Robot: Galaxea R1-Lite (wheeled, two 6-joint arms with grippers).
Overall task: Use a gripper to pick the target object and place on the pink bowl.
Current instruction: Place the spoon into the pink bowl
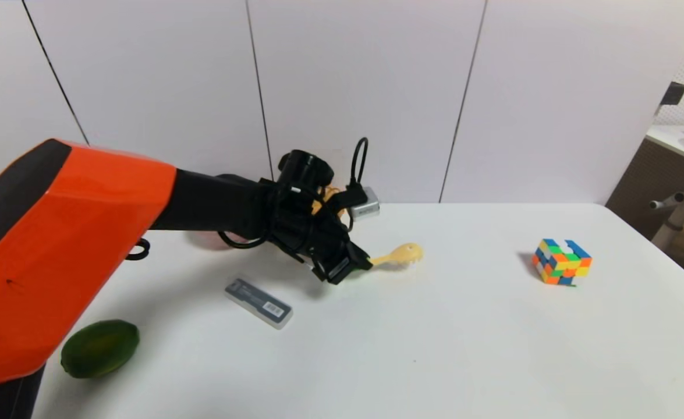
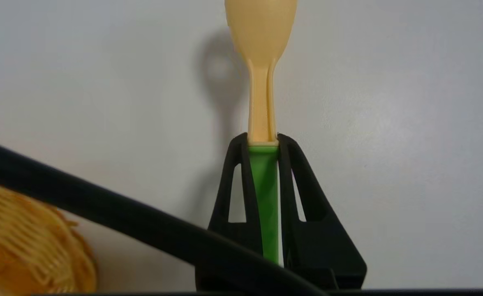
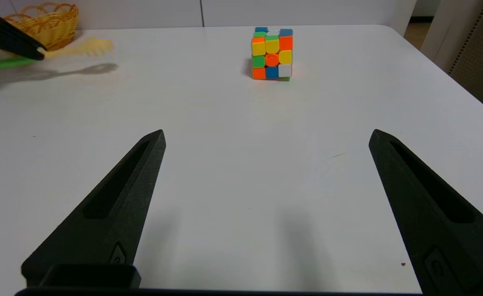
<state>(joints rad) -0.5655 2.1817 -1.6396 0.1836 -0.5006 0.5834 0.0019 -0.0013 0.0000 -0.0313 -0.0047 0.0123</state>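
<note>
Six items on the white counter [image 1: 464, 349], listed from the robot's left to its right.

1. Dark green oval fruit [image 1: 100, 347], at the near left corner, beside the orange arm shell.
2. Grey rectangular plastic case [image 1: 258, 302], lying flat, just in front of the left claw.
3. Round pale pink plastic bowl [image 1: 219, 238], mostly hidden behind the left arm; only a pinkish sliver shows, so its exact position is uncertain.
4. Orange-yellow woven wicker basket [image 3: 46, 22], at the far edge behind the left claw.
5. Left claw [image 2: 264, 142], black and two-fingered, clamped narrow on the green handle of the small toy pasta spoon [image 1: 401, 254]. The pale yellow toothed head juts out past the fingertips; a shadow beneath it suggests the spoon is clear of the counter.
6. Multicoloured puzzle cube [image 1: 561, 262], well apart on the right side.

Right claw [image 3: 266, 172]: spread wide, holding nothing, low over the near right of the counter.

Handling note: the step appears to be carrying the spoon to the bowl. Lift enough to clear case and rim, swing back toward the robot's left, keep the grip firm on the thin handle, and release only with the head over the bowl.
</note>
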